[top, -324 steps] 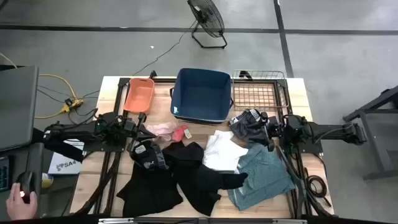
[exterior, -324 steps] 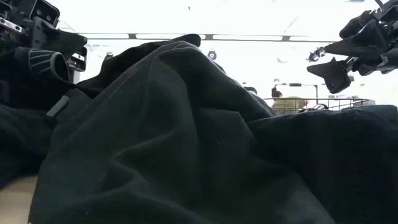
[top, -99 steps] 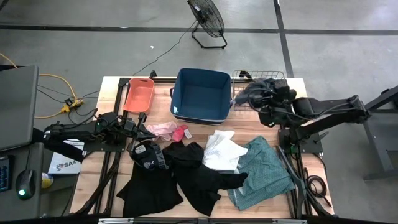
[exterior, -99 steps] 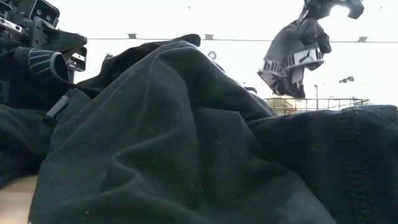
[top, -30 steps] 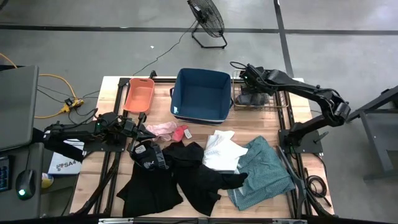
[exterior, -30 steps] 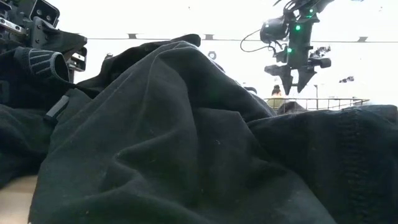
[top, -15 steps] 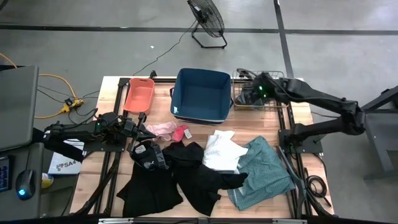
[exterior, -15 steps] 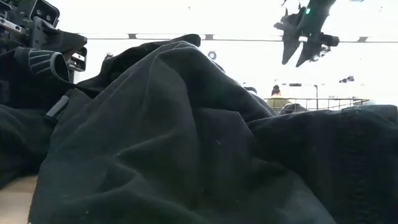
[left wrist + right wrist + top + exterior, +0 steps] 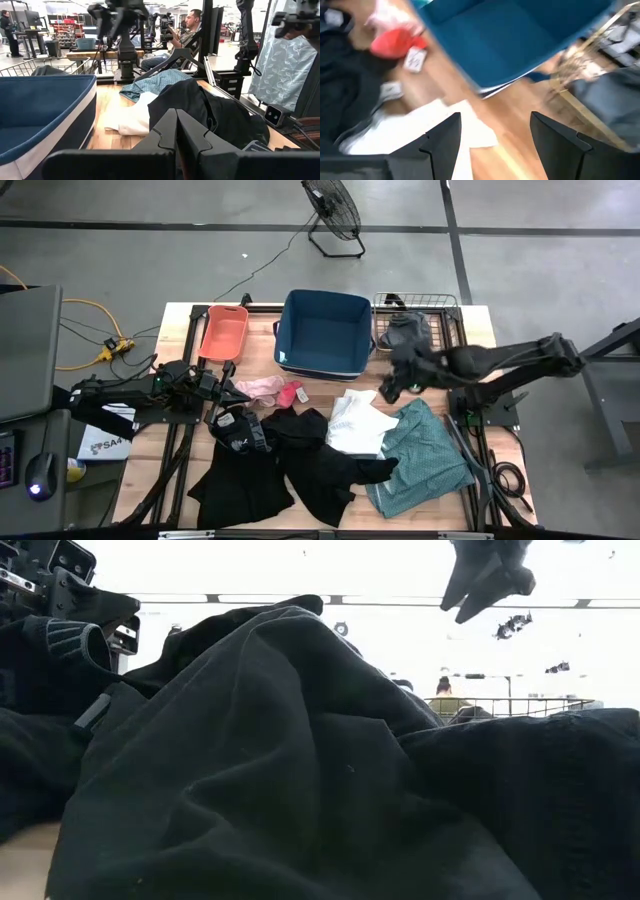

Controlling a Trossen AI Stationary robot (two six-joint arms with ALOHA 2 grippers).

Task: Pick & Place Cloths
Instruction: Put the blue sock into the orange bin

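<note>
High view, wooden table [image 9: 180, 480] strewn with cloths [image 9: 300, 455], right pincer [image 9: 388, 390] part open, left pincer [image 9: 228, 380] closed

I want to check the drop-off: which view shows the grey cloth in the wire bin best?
The high view: the grey cloth lies in the wire bin. The low and left wrist views show only a dark hump behind the wire; the right wrist view blurs it.

high: straight down over the whole table [image 9: 180, 315] | low: table-level, pressed close behind black cloth [image 9: 300, 770]; faces the room | wrists: forward along fingers; both see the navy bin [image 9: 40, 107]
</note>
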